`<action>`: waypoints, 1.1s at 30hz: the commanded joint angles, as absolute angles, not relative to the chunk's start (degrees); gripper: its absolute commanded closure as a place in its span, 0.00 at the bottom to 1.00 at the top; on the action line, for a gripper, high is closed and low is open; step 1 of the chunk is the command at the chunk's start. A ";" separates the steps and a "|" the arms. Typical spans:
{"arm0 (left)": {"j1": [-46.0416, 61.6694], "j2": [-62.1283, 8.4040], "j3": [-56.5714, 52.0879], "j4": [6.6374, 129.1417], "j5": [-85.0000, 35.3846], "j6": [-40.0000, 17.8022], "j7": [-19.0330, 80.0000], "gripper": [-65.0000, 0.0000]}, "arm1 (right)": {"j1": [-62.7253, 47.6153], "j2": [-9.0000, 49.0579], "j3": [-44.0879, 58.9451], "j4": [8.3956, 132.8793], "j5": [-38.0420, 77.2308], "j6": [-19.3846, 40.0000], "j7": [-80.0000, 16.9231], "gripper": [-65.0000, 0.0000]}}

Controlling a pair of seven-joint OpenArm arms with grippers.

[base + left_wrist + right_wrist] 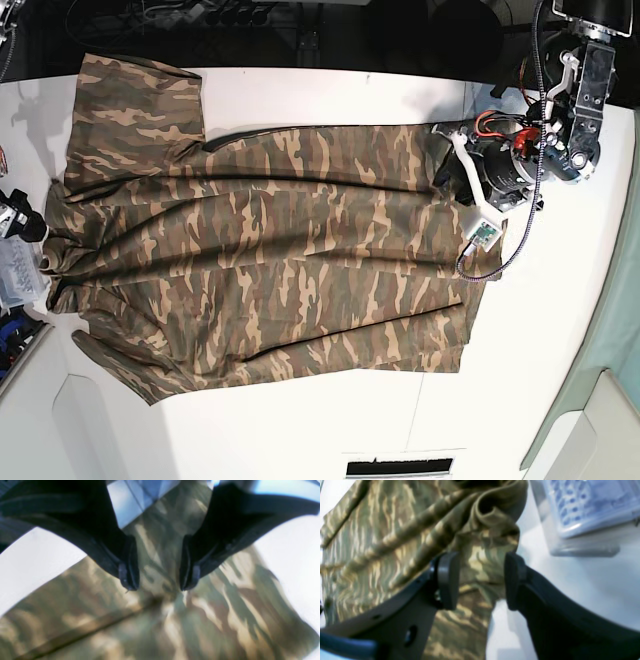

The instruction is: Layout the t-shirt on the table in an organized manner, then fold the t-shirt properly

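Observation:
The camouflage t-shirt (270,250) lies spread across the white table (300,430), with a sleeve at the upper left and the hem at the right. My left gripper (158,588) hovers open over the shirt (200,610) near its hem corner, with nothing between its fingers; in the base view it (447,165) is at the shirt's upper right. My right gripper (481,580) is open, its pads apart with nothing between them, in the air beside the shirt's bunched left edge. At the base view's left edge only part of it (22,222) shows.
A clear plastic bin (585,510) with blue items stands close to the right gripper, at the left edge (15,275) in the base view. A cable with a small green board (483,235) hangs over the shirt's hem. The table's far edge meets a dark background.

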State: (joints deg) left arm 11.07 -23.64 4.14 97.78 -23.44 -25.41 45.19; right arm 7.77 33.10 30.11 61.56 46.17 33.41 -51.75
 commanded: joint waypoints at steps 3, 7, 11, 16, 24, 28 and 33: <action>14.26 -23.94 4.05 102.17 -24.62 -25.67 44.38 0.53 | 3.31 36.80 30.70 62.41 49.08 33.65 -51.66 0.56; 17.30 -23.81 1.65 104.09 -24.64 -24.43 41.58 0.53 | -3.62 37.30 30.68 62.41 51.00 33.74 -51.72 0.54; 18.79 -22.41 -5.78 104.09 -26.98 -24.69 40.91 0.53 | -9.37 36.42 30.68 62.41 52.36 33.91 -52.12 0.51; 19.25 -22.41 -11.68 103.24 -29.30 -24.67 42.19 0.53 | -12.69 34.83 30.68 62.43 53.45 35.00 -52.62 0.51; 18.98 -22.41 -12.51 93.30 -28.38 -24.62 40.45 0.46 | -12.93 30.46 30.61 67.18 54.48 35.40 -55.90 0.51; 19.00 -22.39 -15.18 91.92 -27.97 -24.62 40.07 0.46 | -13.58 27.09 30.57 72.16 54.74 35.38 -58.46 0.51; 19.11 -22.41 -19.46 91.90 -27.73 -24.67 40.12 0.46 | -14.81 24.36 30.15 74.81 54.43 35.38 -58.52 0.51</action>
State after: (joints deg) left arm 19.35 -21.63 -19.14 91.22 -27.24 -24.47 40.91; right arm -14.76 23.29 29.89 74.11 54.41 35.20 -58.37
